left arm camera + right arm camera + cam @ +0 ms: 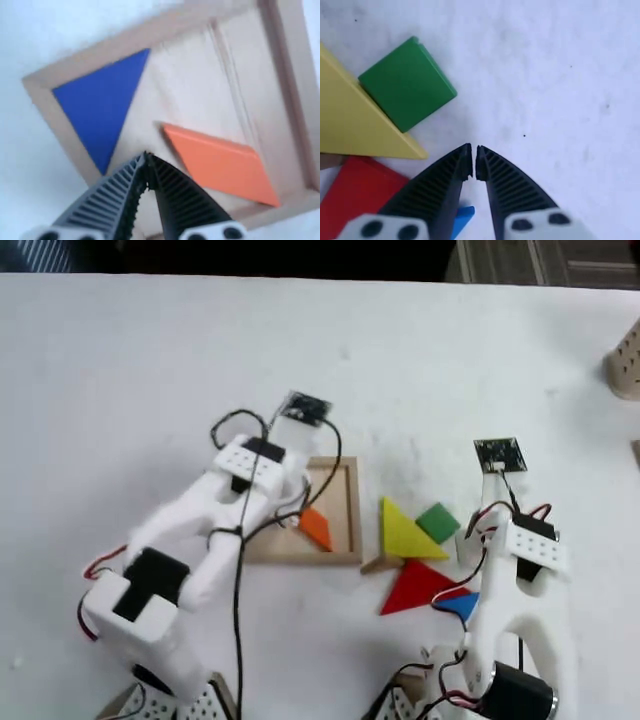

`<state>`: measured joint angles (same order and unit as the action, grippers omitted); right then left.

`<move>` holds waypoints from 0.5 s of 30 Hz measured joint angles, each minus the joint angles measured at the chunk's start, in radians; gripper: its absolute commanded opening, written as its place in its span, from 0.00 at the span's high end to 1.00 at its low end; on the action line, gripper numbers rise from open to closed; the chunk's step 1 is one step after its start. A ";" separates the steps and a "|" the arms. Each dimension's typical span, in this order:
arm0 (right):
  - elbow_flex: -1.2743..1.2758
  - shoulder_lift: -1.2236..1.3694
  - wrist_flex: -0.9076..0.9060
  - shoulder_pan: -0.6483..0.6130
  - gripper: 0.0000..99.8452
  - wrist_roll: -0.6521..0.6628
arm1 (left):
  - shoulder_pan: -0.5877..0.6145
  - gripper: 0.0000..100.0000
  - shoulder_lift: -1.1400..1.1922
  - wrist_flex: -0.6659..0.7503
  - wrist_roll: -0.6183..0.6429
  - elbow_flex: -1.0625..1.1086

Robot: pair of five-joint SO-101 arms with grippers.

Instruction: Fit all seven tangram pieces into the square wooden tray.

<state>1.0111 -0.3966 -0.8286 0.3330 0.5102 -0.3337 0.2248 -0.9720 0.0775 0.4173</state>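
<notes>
The square wooden tray [352, 512] lies mid-table, with an orange parallelogram [316, 528] in its near right corner. In the left wrist view the tray [150, 32] also holds a blue triangle [100, 105] beside the orange parallelogram [220, 162]. My left gripper [146, 161] hangs shut and empty just above the tray floor between them. Right of the tray lie a yellow triangle [405, 530], green square [437, 522], red triangle [420, 587] and small blue piece [458, 605]. My right gripper [472, 152] is shut and empty over bare table near the green square [407, 90].
A wood-coloured piece [378, 563] lies by the yellow triangle's near corner, against the tray. A tan perforated object [625, 365] stands at the right edge. The table's far half is open white surface. Cables run along both arms.
</notes>
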 measured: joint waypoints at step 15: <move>0.000 0.000 0.000 0.000 0.98 0.000 | -0.040 0.98 -0.232 0.094 0.115 0.114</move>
<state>1.0111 -0.3966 -0.8286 0.3330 0.5102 -0.3736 -0.0069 -0.8784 0.1926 0.5309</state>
